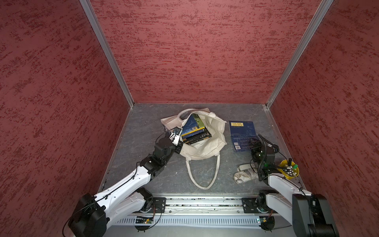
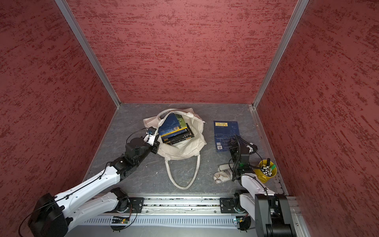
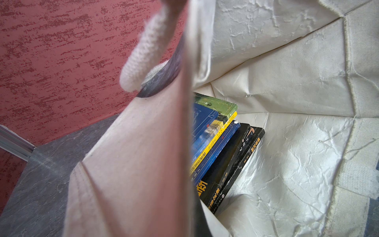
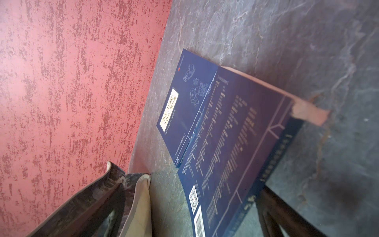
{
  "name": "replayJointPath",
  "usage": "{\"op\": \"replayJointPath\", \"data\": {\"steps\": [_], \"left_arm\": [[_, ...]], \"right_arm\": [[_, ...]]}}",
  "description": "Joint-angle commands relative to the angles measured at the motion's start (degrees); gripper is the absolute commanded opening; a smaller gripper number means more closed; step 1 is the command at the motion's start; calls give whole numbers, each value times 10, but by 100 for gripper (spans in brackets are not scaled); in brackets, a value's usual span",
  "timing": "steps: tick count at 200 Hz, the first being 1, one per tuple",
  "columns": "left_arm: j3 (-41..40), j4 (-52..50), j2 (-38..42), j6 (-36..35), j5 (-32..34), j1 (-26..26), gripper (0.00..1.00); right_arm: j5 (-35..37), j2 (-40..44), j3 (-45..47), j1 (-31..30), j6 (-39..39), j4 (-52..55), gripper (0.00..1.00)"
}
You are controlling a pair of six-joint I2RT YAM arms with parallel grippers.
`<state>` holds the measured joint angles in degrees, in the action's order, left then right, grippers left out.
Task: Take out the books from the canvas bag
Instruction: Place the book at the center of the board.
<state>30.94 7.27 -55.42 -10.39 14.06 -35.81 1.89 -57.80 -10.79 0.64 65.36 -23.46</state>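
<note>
Clearly the left gripper (image 1: 178, 143) is clamped on the canvas bag (image 1: 205, 152), pinching its rim at about 8 o'clock of the mouth. That side is drawn up, as the left wrist view shows, and the mouth gapes. Inside lies a slanted stack of books (image 1: 194, 131), with dark blue and green covers on top and yellow and black spines below; it sits toward 11 o'clock of the bag. One long handle (image 1: 203, 176) trails on the table (image 1: 143, 127) toward 6 o'clock. The right gripper (image 2: 242, 144) has its jaws spread wide and grips nothing. It hovers at the 5 o'clock corner of a dark blue book (image 1: 242, 131) lying on the table at 3 o'clock of the bag, apart from it. A white patterned pouch (image 1: 245, 174) lies at 6 o'clock of that book, and a yellow pen cup (image 1: 289, 170) stands at the pouch's 3 o'clock.
</note>
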Motion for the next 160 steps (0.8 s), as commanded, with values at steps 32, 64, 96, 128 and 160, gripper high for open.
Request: {"op": "replayJointPath", "data": {"steps": [32,64,96,128,160], "left_arm": [[25,42,22,-11,-2,-6,0],[24,42,19,-13,-1,-6,0],[22,46,22,-15,-3,-3,0],[21,47,27,9,-32,14,0],[54,1,22,3,-55,13,0]], "right_arm": [[-14,82,-6,4,-12,82,99],[-31,112,-7,3,-12,110,99],[-91,153,-5,-4,-15,79,99],[-83,165,-40,-82,-36,88,98],[22,173,-76,-218,-57,86,96]]}}
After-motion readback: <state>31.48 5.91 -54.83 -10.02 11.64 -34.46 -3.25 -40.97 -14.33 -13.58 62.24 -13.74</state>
